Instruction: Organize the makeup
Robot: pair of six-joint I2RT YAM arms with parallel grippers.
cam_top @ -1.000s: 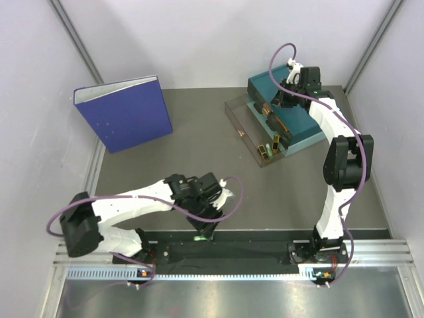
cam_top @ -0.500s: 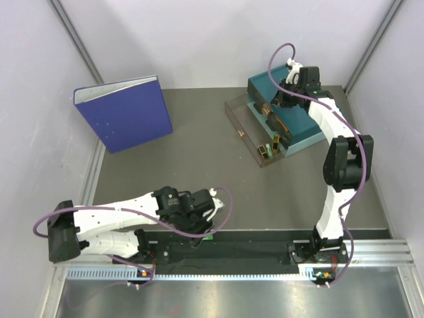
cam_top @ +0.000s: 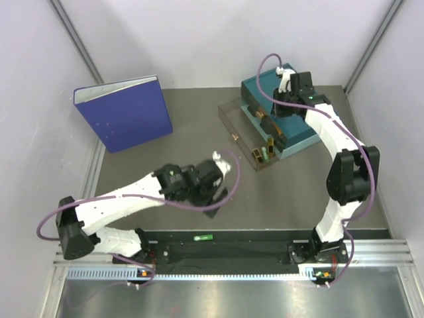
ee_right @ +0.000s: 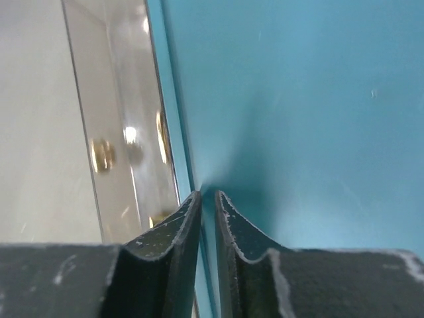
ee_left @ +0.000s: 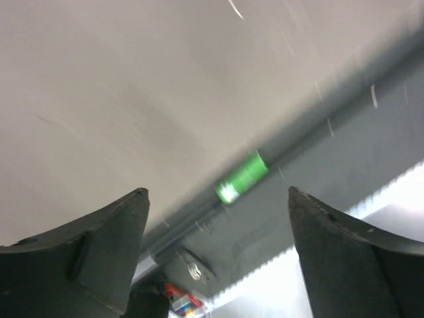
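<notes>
One green capsule (ee_left: pixel 242 177) has been let go by the left gripper, which is moving away. It lies on the black base strip (cam_top: pixel 252 248), on the arm-base side of the left gripper (cam_top: pixel 215 204) and clearly apart from it. In the left wrist view the capsule sits ahead of the wide-open fingers (ee_left: pixel 99 245), roughly centred in the gap between them, with nothing held. Its long axis slants along the strip's edge, closer to the line joining the two fingertips than across it. To my eye the wrist would need a turn before the jaws could close across the capsule's short width. The left arm is much the nearer one. The right gripper (cam_top: pixel 276 111) is well away at the teal drawer box (ee_right: pixel 298 99), on the edge where the box meets the clear drawer (cam_top: pixel 233 119). Its fingers are pressed almost together with only a slit between them, and I cannot tell whether anything thin is pinched there. A few other small cosmetics (cam_top: pixel 260 154) lie at the drawer's end, below that gripper.
</notes>
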